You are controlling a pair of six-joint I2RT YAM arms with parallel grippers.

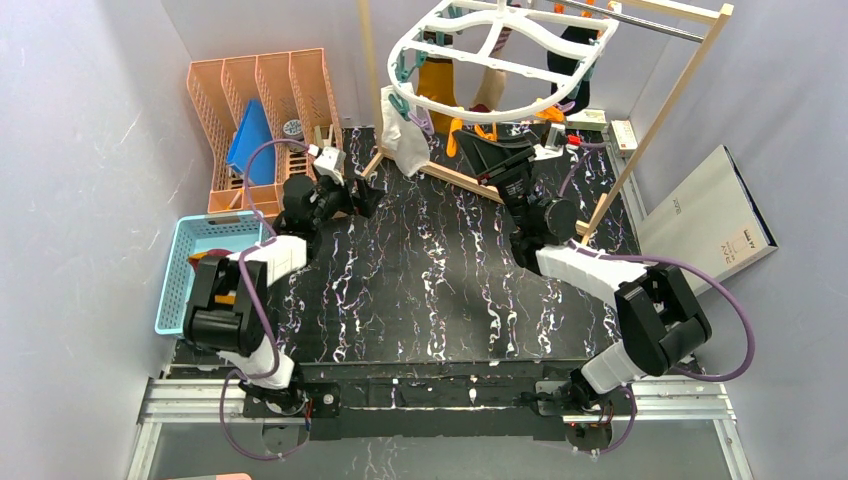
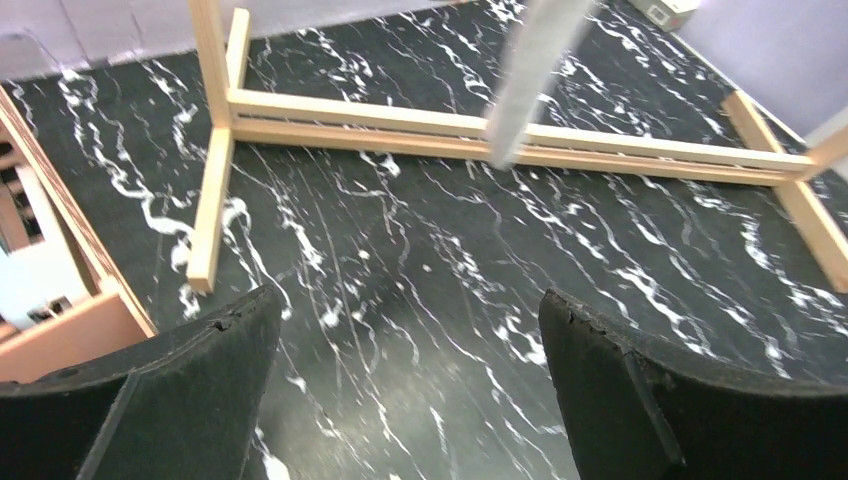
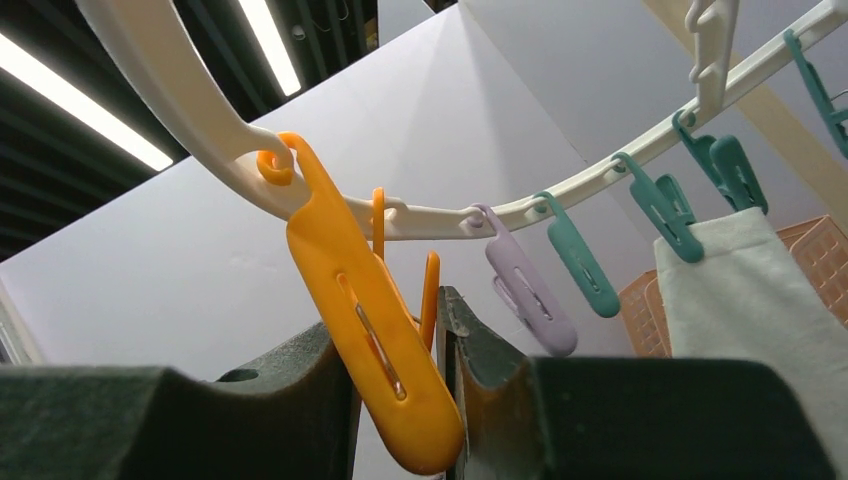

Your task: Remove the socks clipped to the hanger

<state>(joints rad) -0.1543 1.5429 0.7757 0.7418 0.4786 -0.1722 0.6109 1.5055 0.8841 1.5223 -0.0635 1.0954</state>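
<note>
Where the left wall runs: a blue basket (image 1: 190,262) is set at the edge of the table (image 1: 430,290), with an orange rack (image 1: 262,100) behind it.
Left gripper (image 1: 362,196) (image 2: 420,400): held low over the marbled table, jaws spread wide, nothing between them.
Grey-white sock (image 1: 408,142) (image 3: 750,300): pinned by a teal clip (image 3: 690,215) at the left end of the ring, hanging free.
Hanger (image 1: 530,32) (image 3: 160,70): slung tilted from the wooden frame (image 1: 670,100) (image 2: 500,135) at the back of the table.
Mustard sock (image 1: 437,85): clipped under the ring, left of centre.
Right gripper (image 1: 485,145) (image 3: 400,400): raised beneath the near rim, jaws clamped on an orange clip (image 3: 370,330) that dangles from the ring.
Black sock (image 1: 572,60): clipped under the right end of the ring.
Grey case (image 1: 705,215): propped upright by the right wall.
</note>
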